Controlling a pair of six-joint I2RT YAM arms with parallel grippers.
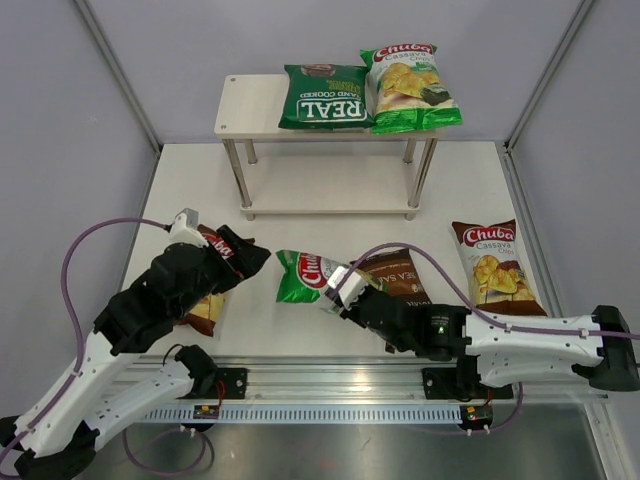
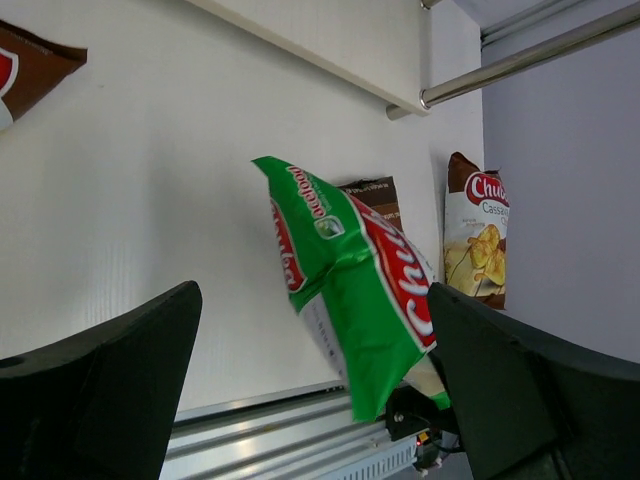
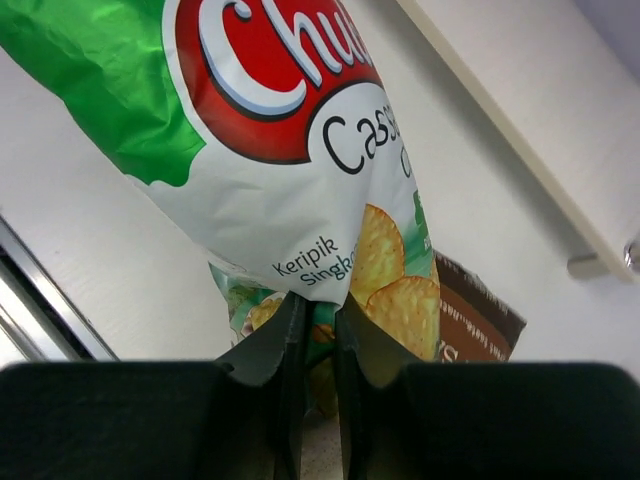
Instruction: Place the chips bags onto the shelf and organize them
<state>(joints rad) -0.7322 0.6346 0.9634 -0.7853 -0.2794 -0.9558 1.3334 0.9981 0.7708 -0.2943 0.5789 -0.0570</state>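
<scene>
Left arm: bent low over the left side of the table (image 1: 262,322), with your left gripper (image 1: 238,258) pointing toward the middle.
Left grip: the two fingers are spread wide and nothing is between them.
Right arm: stretched low from the right side toward the middle of the table.
Right grip: your right gripper (image 3: 318,300) is pinched on the bottom edge of the held light-green Chuba bag (image 1: 298,278).
Held bag: tipped up on a slant, mid-table, in front of the shelf (image 1: 245,105).
Bags in all: six. Two are on the shelf and four are down at the table.
Light-green Chuba: two. You hold one, and the shelf light-green Chuba bag (image 1: 408,88) lies at the top board's right end.
Dark-green: one, the REAL bag (image 1: 322,98), on the top board just beside it.
Brown-and-white Chuba: two. The right brown-and-white bag (image 1: 490,268) lies flat, and the left brown-and-white bag (image 1: 208,308) is partly hidden under your left arm.
Dark-brown: one, the dark-brown bag (image 1: 398,275), just behind your right gripper.
</scene>
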